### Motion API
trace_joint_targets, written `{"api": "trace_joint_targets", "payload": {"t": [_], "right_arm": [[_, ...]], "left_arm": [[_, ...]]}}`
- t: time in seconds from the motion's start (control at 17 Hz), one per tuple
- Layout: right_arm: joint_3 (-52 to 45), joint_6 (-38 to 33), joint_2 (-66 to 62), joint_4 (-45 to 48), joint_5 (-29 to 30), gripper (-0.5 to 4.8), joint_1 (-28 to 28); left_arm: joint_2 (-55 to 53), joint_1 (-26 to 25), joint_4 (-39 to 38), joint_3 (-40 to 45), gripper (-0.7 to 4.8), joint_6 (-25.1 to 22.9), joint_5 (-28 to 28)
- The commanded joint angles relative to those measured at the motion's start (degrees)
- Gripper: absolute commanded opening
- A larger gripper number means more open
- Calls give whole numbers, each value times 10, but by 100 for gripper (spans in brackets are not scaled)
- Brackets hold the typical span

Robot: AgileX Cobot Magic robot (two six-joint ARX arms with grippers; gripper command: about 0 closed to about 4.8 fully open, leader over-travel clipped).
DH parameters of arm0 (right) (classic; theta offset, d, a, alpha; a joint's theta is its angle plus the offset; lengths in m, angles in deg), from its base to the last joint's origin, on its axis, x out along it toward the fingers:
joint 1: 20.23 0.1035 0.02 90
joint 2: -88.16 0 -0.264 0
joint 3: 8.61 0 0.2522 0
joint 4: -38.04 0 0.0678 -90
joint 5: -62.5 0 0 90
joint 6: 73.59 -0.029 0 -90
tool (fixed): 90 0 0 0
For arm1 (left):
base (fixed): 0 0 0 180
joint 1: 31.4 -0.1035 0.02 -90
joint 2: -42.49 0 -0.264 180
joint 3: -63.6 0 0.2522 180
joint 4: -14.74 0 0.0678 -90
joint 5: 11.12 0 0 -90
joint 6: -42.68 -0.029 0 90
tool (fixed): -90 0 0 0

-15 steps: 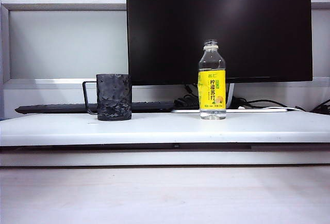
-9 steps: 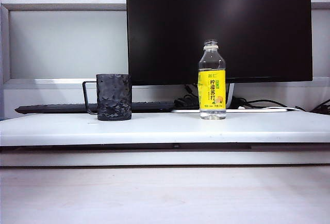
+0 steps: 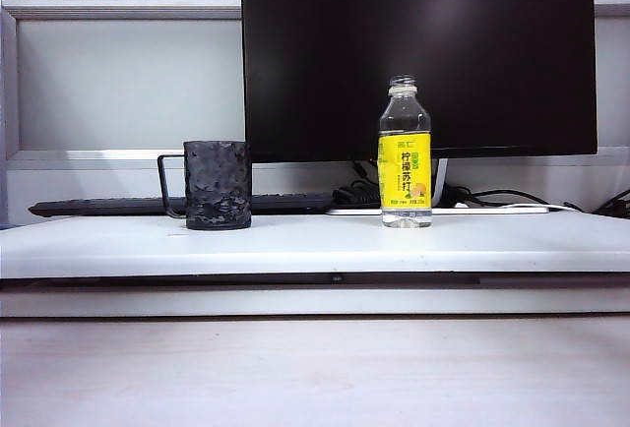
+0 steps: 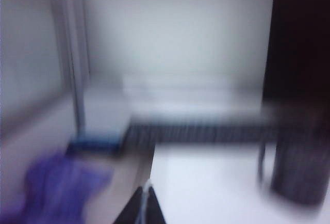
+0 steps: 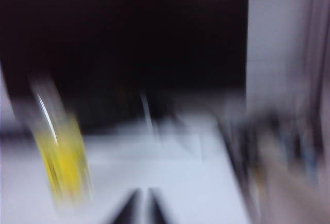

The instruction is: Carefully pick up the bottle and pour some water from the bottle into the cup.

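The cup (image 3: pixel 218 186), a dark bumpy mug with a thin wire handle, stands left of centre on the white shelf (image 3: pixel 315 245). The bottle (image 3: pixel 405 166), clear, uncapped and wrapped in a yellow label, stands upright to its right. The water inside it is not discernible. Neither gripper shows in the exterior view. In the blurred left wrist view, my left gripper (image 4: pixel 146 193) is shut and empty, with the cup (image 4: pixel 301 167) well ahead and off to one side. In the smeared right wrist view, my right gripper (image 5: pixel 144 195) has its tips almost together, empty, short of the bottle (image 5: pixel 62 157).
A large black monitor (image 3: pixel 418 53) rises behind the bottle and cup. A dark keyboard (image 3: pixel 108 207) and cables (image 3: pixel 492 196) lie at its foot. A lower pale table surface (image 3: pixel 315 368) runs in front of the shelf. Something purple-blue (image 4: pixel 51 188) lies beside the shelf's edge.
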Motion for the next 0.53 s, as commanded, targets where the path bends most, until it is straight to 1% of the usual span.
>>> {"api": "trace_joint_targets", "payload": {"t": [0.06,0.12,0.18,0.24,0.29,0.35,0.41,0.53], "right_arm": [[80,10,-1,13,3,214,0],[105,47,-7,14,3,225,0],[132,85,-19,14,3,257,0],[163,98,-45,20,3,313,0],[188,98,-78,31,5,358,0],[204,98,-110,53,12,405,0],[225,98,-161,95,31,463,0],[266,93,-249,126,72,463,2]], "left_arm": [[0,-1,13,-49,192,58,-56],[0,-1,6,-71,193,62,-105],[0,-1,0,-91,193,62,-134],[-4,-1,-11,-120,195,62,-146],[-13,-1,-16,-142,272,63,-146],[-26,0,-16,-159,366,81,-150],[-55,0,-16,-187,429,123,-186],[-108,-1,-16,-224,429,124,-224]]}}
